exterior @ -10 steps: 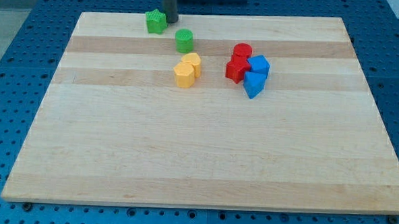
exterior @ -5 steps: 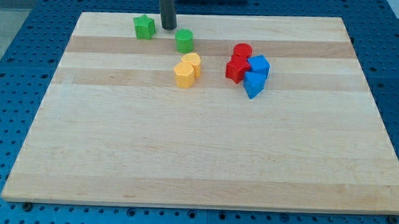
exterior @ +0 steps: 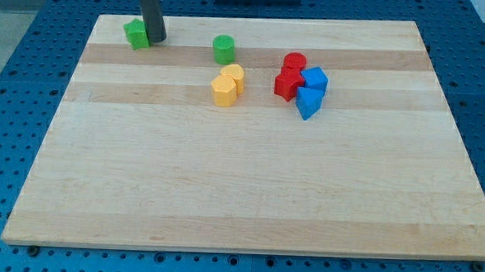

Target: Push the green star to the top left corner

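the green star (exterior: 135, 34) sits near the top left corner of the worktop (exterior: 224, 184), close to the top edge but not yet in the corner itself. my tip (exterior: 156, 40) stands just at the star's right side, touching it or nearly so — i cannot tell if a small gap remains. there is no gripper on this arm, only the straight rod, so nothing is opened, closed or held; the star is only pushed.

to finish the step well, i think the push should go to the view's left and a little to the top, with the tip behind the middle of the star. if the tip meets one of its points off-centre, the star will probably turn and slip away to the side. a slow, short push seems best, because the worktop's edge is near and the block could go over it.

more to the right, the green cylinder (exterior: 223, 49) is well apart from the tip. then come the two yellow blocks (exterior: 227, 85), touching each other, and further right the red blocks (exterior: 291, 76) and the blue blocks (exterior: 312, 91) in one tight group. all of these lie far from the path — no risk from them.
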You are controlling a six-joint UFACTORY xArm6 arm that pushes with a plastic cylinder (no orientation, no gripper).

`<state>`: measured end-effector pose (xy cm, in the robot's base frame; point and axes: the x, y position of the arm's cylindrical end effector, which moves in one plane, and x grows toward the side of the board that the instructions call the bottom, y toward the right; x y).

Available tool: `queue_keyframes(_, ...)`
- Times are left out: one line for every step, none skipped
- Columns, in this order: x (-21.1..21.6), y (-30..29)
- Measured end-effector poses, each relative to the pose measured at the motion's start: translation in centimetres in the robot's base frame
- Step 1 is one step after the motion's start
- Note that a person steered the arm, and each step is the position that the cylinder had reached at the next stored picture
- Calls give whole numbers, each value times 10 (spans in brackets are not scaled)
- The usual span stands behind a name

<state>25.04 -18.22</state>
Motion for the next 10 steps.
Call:
queue_keyframes(9, -4)
queue_keyframes(22, -4)
queue_keyframes(28, -6)
queue_keyframes(28, -19)
queue_keyframes(28, -32)
queue_keyframes(28, -34)
queue_keyframes(28, -34)
queue_keyframes(28, -33)
queue_keyframes(28, -33)
queue_keyframes(28, -29)
